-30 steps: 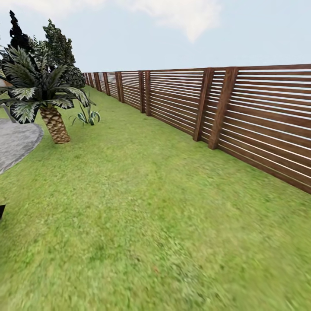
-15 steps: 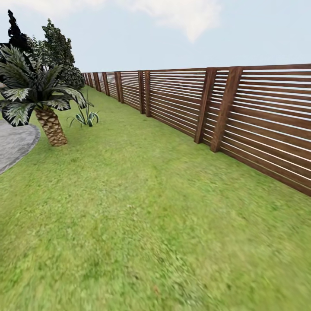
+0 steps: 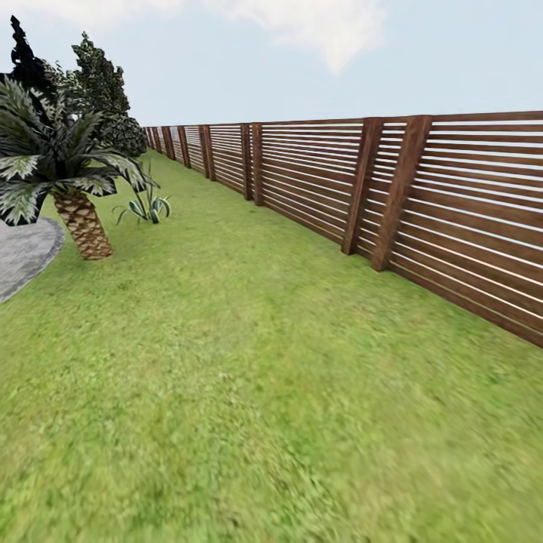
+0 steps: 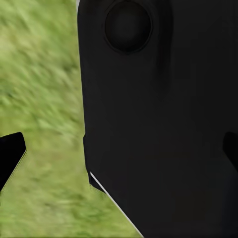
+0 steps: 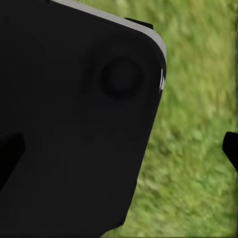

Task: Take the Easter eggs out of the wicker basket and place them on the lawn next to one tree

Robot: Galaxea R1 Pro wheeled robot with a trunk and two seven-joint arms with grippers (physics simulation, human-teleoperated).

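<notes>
Robot in transit over lawn [image 3: 249, 362]; basket, eggs not visible.

Slat fence [image 3: 422, 204] runs along right of frame; short palm [image 3: 64, 173] at upper left, grey patio [image 3: 23, 253] at left edge, small spiky plant [image 3: 147, 205] beside palm.

Left gripper [image 4: 119, 156]: finger tips at opposite edges, apart, nothing between. Right gripper [image 5: 119, 153]: same, apart, empty.

Risk: mistaking palm for tree, or drifting into fence while basket remains unlocated.

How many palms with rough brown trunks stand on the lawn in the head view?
1: the palm stands at the left, beside the grey patio. Others may lie outside the view.
</notes>
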